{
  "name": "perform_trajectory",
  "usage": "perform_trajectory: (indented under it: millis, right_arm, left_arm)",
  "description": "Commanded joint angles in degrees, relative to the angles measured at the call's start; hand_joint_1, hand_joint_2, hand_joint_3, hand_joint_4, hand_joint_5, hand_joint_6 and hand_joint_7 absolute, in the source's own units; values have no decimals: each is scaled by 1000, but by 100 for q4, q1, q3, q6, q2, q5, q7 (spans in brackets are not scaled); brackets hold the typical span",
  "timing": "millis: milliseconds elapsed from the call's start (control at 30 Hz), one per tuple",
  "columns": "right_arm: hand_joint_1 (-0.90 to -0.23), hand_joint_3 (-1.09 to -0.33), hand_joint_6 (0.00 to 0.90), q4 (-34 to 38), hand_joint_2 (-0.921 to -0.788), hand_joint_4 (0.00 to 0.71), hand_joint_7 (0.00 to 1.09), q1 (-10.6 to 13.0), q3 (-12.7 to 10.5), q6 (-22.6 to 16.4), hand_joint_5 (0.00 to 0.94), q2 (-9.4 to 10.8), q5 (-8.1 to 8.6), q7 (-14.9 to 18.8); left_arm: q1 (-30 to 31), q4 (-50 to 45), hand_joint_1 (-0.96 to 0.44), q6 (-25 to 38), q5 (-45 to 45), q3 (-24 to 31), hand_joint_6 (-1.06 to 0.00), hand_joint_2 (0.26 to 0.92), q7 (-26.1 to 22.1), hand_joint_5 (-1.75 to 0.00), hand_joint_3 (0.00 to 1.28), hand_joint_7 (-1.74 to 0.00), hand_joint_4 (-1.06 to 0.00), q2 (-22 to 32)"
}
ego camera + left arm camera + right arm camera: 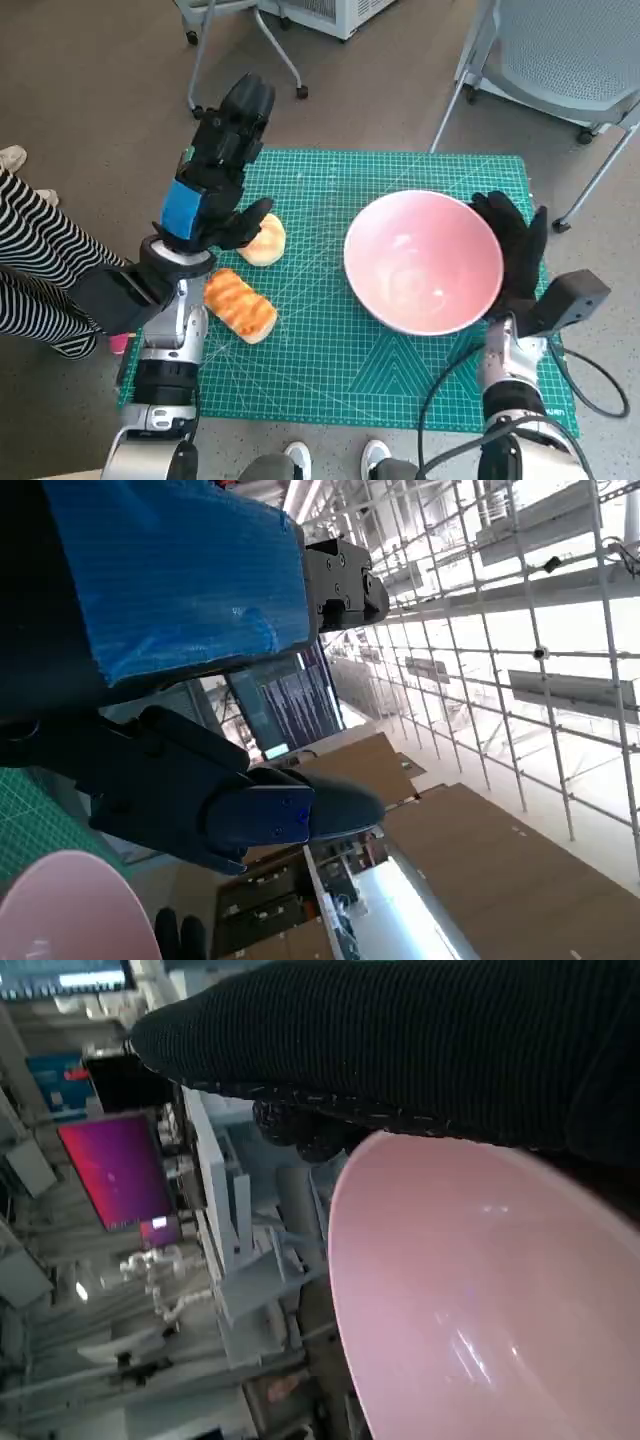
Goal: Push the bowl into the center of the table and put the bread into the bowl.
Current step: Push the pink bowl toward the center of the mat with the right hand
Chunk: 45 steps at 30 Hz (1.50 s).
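Across the tabletop you have a green cutting mat (330, 370) with a printed grid, and round it a brown floor, the legs of a wheeled frame (270, 40) beyond the far edge, and a grey mesh chair (560, 50) past the far right corner. Striped trouser legs of a person (30, 270) show at the left edge. Your pink bowl (424, 262) sits right of the mat's middle, tilted, with the right hand (515, 250) laid flat against its outer right wall, fingers spread and holding it up. Two bread pieces lie toward the left edge: a round bun (266, 240), partly hidden by the left hand (215, 175), and a grilled loaf (240, 304) nearer you. That left hand is raised above the mat, fingers extended and apart, empty. Both wrist views mostly show the hands' own fingers, with shelving and screens in the room; part of the bowl is clear there too.
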Motion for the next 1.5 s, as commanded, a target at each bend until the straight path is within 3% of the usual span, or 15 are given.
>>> perform_trajectory:
  millis: [33,367,900,1200,1500]
  right_arm:
    - [-582,-849,47,17,-921,79,414,-90,79,107,8,145,-85,-80]
    - [-565,-869,4,46,-921,80,488,-389,136,304,2,360,-57,-191]
    - [-554,-888,1,148,-921,48,443,-734,273,504,0,496,-105,-275]
    - [-558,-889,9,142,-921,54,451,-817,265,551,5,438,-90,-265]
    - [-592,-853,0,-120,-921,50,455,-834,164,438,2,153,36,-115]
  left_arm:
    - [78,-155,-637,31,41,14,1,921,53,-3,397,-295,-30,49]
    - [111,-169,-638,8,63,31,1,921,83,-4,397,-294,-33,85]
    - [144,-202,-640,-13,103,12,1,921,154,-6,420,-291,-41,96]
    - [160,-222,-640,-27,160,-19,1,921,221,-7,420,-290,-45,69]
    - [197,-256,-638,-30,156,-4,1,921,220,-6,420,-290,-45,60]
